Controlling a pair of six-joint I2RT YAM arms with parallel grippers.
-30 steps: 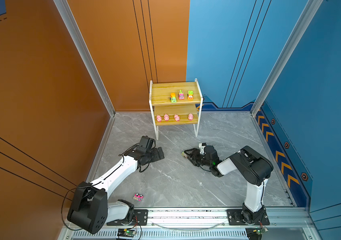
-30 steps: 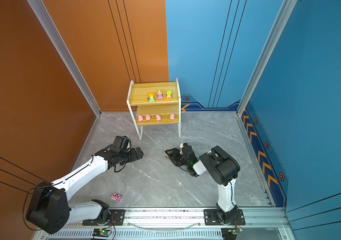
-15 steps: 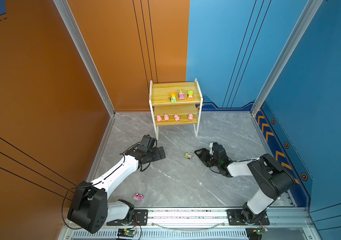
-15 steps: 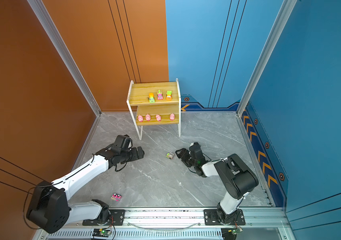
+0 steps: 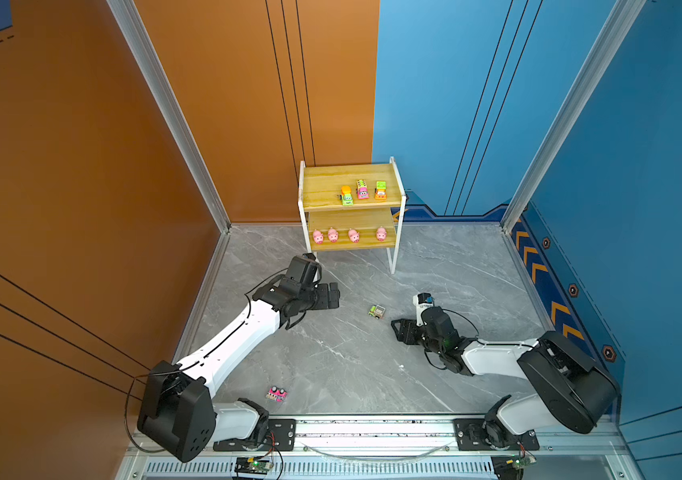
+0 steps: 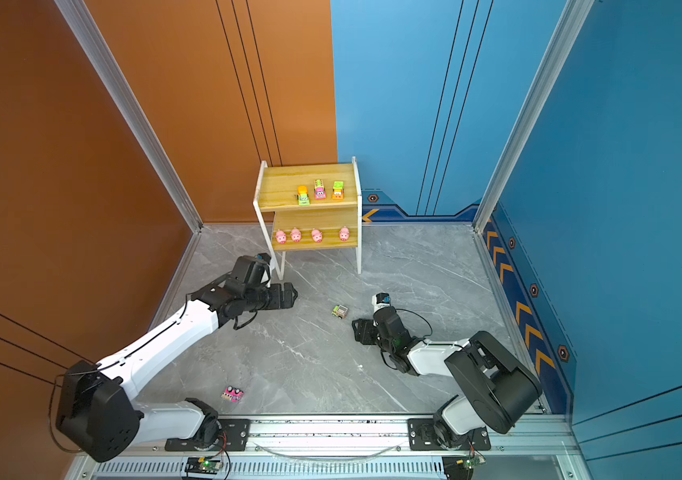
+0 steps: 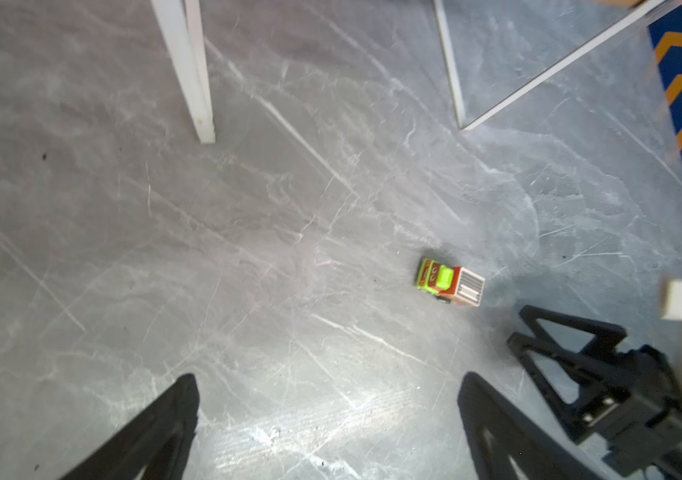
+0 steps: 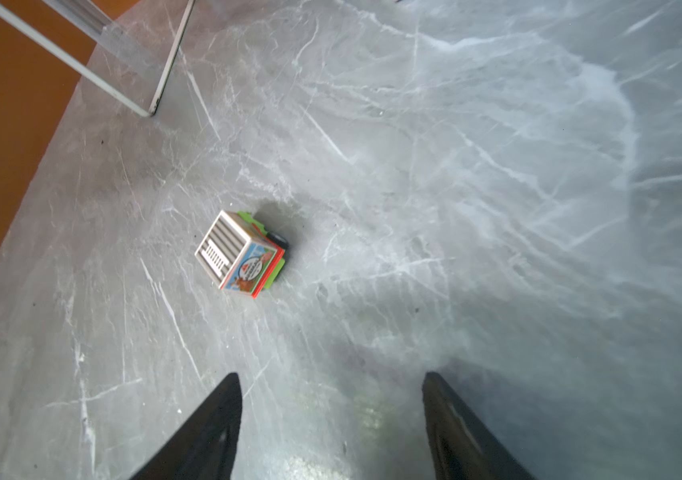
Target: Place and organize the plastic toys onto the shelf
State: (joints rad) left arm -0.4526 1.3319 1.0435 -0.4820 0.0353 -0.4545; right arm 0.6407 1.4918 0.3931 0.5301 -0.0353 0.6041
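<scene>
Both top views: grey marbled desk (image 5: 331, 365) is boxed in by an orange wall (image 5: 206, 104) and a blue wall (image 5: 455, 104). The shelf (image 5: 322, 195) is set at the back, with three vehicles (image 5: 362, 190) on top and four pigs (image 5: 333, 235) below. A green truck (image 5: 377, 311) is seen on the desk between the left gripper (image 5: 334, 296) and the right gripper (image 5: 396, 330), touched by neither. A pink toy (image 5: 276, 393) is seen by the front rail (image 5: 372, 426).

Left wrist: fingers (image 7: 156, 432) are spread wide and empty, with the truck (image 7: 450, 284) well ahead.

Right wrist: fingers (image 8: 214, 428) are parted with nothing between, and the truck (image 8: 241, 253) is ahead, clear of them.
</scene>
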